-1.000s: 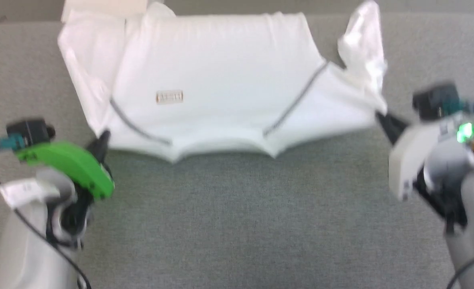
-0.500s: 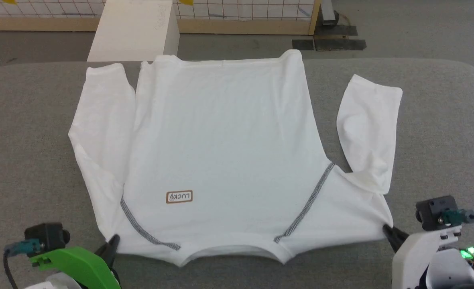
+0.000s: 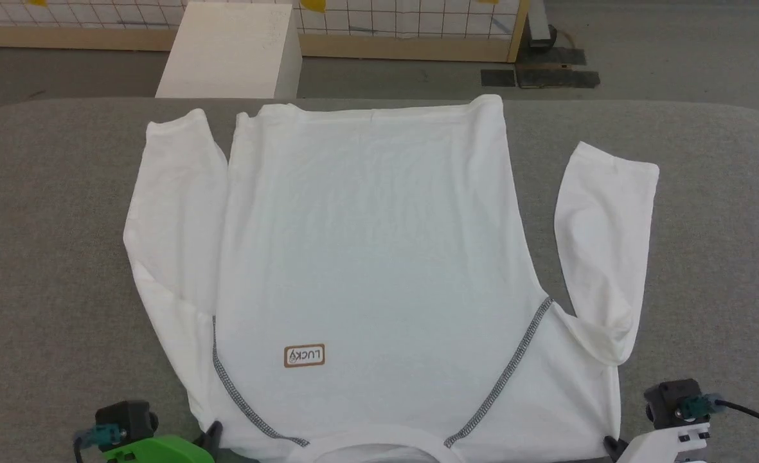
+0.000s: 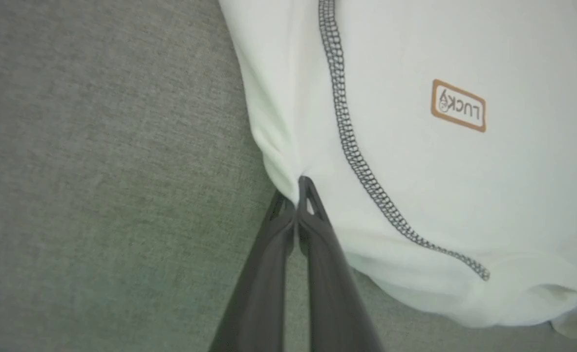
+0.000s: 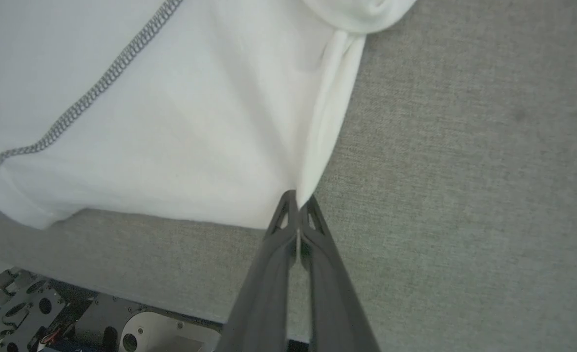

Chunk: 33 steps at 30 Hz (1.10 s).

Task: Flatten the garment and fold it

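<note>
Head view: white garment (image 3: pixel 373 244) flat, shoulder corners in pinch of left tool (image 4: pixel 298 187) and right tool (image 5: pixel 297 198).

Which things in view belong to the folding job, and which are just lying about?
Job: shirt, spread on the table; left gripper and right gripper, each shut on a shoulder corner.
Lying about: white box and gridded fence beyond the table.

Grey fabric tabletop (image 3: pixel 45 257); beyond its far edge, a white box (image 3: pixel 231 51) at eleven o'clock, a wood-framed grid panel (image 3: pixel 411 18) at twelve.
</note>
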### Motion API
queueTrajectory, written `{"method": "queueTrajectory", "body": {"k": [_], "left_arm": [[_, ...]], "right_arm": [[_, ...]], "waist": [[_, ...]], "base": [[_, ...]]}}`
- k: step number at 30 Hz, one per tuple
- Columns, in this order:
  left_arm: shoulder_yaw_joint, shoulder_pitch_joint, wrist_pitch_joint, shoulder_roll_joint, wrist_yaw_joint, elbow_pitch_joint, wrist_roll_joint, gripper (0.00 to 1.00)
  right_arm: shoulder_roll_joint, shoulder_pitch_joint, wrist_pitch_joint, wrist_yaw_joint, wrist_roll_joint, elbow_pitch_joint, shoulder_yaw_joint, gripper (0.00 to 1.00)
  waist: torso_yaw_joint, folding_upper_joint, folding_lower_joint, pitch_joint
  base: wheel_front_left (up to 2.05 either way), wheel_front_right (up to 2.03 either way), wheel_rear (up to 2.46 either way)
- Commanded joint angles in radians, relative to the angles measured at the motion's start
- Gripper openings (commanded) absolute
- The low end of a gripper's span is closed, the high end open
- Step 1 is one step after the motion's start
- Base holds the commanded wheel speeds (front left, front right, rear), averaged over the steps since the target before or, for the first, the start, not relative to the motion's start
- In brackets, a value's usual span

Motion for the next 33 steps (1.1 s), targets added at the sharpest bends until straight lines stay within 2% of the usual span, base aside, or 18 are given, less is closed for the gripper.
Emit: {"method": "queueTrajectory", "body": {"k": [1,2,3,4,10,18,22,25,33], "left_arm": [[-0.002,-0.020,-0.020,-0.003,-0.002,0.021,0.023,0.44],[-0.004,-0.024,-0.036,-0.007,-0.002,0.039,0.030,0.95],[-0.008,-0.026,-0.043,-0.009,-0.003,0.052,0.033,1.00],[-0.011,-0.026,-0.050,-0.012,-0.004,0.065,0.035,1.00],[0.005,-0.003,-0.091,-0.018,0.015,0.067,0.040,1.00],[0.084,0.019,-0.183,0.019,0.056,-0.042,0.068,1.00],[0.123,-0.054,-0.249,0.073,0.060,-0.040,0.114,1.00],[0.130,-0.155,-0.273,0.139,0.049,0.003,0.165,1.00],[0.102,-0.505,-0.250,0.292,-0.021,0.140,0.241,1.00]], "right_arm": [[0.001,0.009,-0.021,-0.002,-0.009,0.018,-0.004,0.02],[0.002,0.006,-0.041,-0.002,-0.010,0.032,-0.001,0.49],[0.003,0.007,-0.052,-0.002,-0.007,0.044,0.002,0.95],[0.003,0.010,-0.064,-0.002,-0.001,0.058,0.005,1.00],[0.004,0.021,-0.168,-0.002,0.045,0.080,-0.010,1.00],[0.004,-0.018,-0.458,-0.002,0.005,0.046,-0.041,1.00],[0.004,-0.076,-0.613,-0.002,-0.031,0.044,-0.030,1.00],[0.004,-0.127,-0.698,-0.002,-0.054,0.045,-0.018,1.00],[0.004,-0.270,-0.813,-0.002,-0.069,0.028,-0.016,1.00]], "waist": [[-0.004,0.0116,0.0001,-0.004],[-0.005,0.0116,0.0001,-0.007],[-0.006,0.0116,0.0001,-0.010],[-0.007,0.0116,0.0001,-0.014],[-0.014,0.0116,0.0001,-0.028],[-0.034,0.0116,0.0001,-0.015],[-0.054,0.0116,0.0001,0.025],[-0.073,0.0116,0.0001,0.075],[-0.128,0.0116,0.0001,0.245]], "base": [[0.00,0.00,0.00],[0.00,0.00,0.00],[0.00,0.00,0.00],[0.00,0.00,0.00],[0.00,0.00,0.00],[0.00,0.00,0.00],[0.00,0.00,0.00],[0.00,0.00,0.00],[0.00,0.00,0.00]]}}
